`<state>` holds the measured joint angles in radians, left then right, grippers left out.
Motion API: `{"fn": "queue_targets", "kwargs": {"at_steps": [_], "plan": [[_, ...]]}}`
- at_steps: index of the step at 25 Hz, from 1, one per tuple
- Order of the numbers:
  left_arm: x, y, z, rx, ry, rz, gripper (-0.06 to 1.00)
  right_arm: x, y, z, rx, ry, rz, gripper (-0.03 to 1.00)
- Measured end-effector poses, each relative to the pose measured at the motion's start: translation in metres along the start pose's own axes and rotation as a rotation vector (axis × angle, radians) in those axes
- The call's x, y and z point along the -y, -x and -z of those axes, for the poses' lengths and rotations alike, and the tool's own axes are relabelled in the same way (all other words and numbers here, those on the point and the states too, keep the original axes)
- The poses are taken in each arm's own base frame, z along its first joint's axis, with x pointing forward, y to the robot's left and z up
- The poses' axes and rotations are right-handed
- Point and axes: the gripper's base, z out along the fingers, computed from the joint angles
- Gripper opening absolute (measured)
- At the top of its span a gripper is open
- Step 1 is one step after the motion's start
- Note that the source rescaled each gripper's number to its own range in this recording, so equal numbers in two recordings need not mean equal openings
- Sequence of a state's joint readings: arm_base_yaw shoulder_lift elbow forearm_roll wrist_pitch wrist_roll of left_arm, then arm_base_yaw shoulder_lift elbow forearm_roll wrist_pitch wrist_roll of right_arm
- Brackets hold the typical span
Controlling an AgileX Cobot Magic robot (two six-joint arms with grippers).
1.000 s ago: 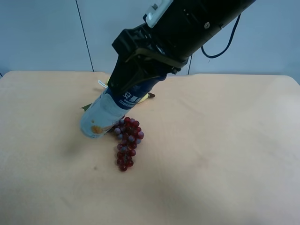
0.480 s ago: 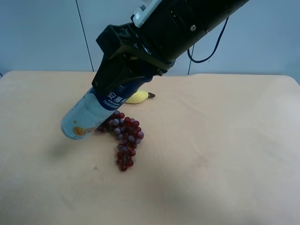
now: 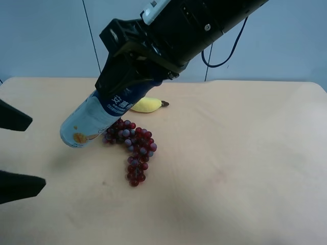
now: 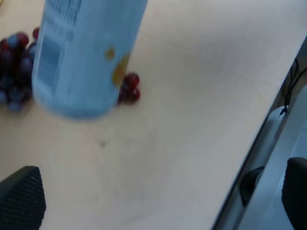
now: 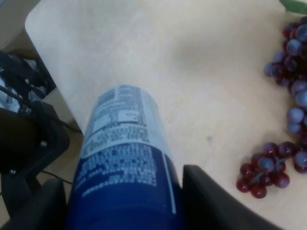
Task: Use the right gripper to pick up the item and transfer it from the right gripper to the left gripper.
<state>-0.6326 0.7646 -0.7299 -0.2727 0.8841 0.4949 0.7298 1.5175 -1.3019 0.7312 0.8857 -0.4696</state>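
Cap end of bottle (image 3: 87,122) hidden inside the right gripper (image 3: 121,91), which is clenched on the navy label. Pale blue base juts out tilted, above the table (image 3: 245,153), just beside grapes (image 3: 134,148). The left gripper (image 3: 15,151) shows only two spread finger ends, cut off at the exterior view's left edge, apart from bottle. Banana (image 3: 145,104) partly behind arm. Bare tabletop toward view's right.

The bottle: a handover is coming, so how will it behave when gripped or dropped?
Probably stiff: the bottle shows no dent where clamped. Its smooth label may be slippery. Being cylindrical, it would likely roll if it landed on the table.
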Motion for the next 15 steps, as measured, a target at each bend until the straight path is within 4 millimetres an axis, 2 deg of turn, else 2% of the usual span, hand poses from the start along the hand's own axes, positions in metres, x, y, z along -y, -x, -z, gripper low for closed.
{"fn": "queue_targets", "kwargs": {"at_steps": [8,15], "plan": [[-0.011,0.034,-0.037,-0.014,0.004,-0.062,1.0,0.0,0.0,0.0,-0.004,0.003,0.0,0.0],[-0.018,0.05,-0.057,-0.028,0.003,-0.11,1.0,0.0,0.0,0.0,-0.005,0.003,0.007,0.0]]}}
